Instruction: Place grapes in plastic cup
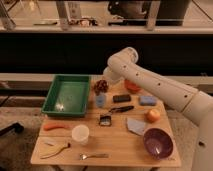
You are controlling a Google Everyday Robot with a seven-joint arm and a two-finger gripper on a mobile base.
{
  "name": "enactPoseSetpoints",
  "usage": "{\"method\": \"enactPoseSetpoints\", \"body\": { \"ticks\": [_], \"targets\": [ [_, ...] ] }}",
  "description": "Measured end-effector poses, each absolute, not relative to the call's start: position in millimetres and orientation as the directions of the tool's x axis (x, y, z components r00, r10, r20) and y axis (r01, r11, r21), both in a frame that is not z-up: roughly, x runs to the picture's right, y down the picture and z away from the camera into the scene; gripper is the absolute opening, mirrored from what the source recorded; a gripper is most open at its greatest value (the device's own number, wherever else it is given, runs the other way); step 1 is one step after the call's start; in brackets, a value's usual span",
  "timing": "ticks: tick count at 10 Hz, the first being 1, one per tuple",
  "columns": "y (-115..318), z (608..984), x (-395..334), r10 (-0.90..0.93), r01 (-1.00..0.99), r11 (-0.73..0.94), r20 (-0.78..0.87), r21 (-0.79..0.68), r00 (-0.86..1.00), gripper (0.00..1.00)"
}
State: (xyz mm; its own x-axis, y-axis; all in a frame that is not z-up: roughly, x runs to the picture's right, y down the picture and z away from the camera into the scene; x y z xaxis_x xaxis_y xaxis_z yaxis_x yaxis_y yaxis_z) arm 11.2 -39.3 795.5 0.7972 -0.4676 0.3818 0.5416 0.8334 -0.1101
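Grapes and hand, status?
Hand by the grapes, far side of the table. Plastic cup near the front, apart from the grapes. Blue object and small black item lie between.

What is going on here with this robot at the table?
A one-armed robot has its arm stretched across a wooden table. Its hand is at the grapes, on the far side just right of the green tray. Whether it has gripped them cannot be seen. The cup stands near the front edge, well apart from the grapes, so they are not in it yet.
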Motion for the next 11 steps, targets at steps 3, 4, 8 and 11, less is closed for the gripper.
{"method": "enactPoseSetpoints", "body": {
  "ticks": [3,4,8,11],
  "targets": [
    [-38.0,799.1,12.4,-0.468,0.542,0.833,0.380,-0.113,0.798,0.03],
    [-37.2,800.4,9.9,-0.469,0.544,0.832,0.383,-0.113,0.796,0.03],
    [-35.6,804.0,8.4,-0.467,0.544,0.831,0.382,-0.120,0.797,0.03],
    [-32.9,805.0,10.8,-0.463,0.542,0.830,0.380,-0.130,0.801,0.03]
  ]
}}
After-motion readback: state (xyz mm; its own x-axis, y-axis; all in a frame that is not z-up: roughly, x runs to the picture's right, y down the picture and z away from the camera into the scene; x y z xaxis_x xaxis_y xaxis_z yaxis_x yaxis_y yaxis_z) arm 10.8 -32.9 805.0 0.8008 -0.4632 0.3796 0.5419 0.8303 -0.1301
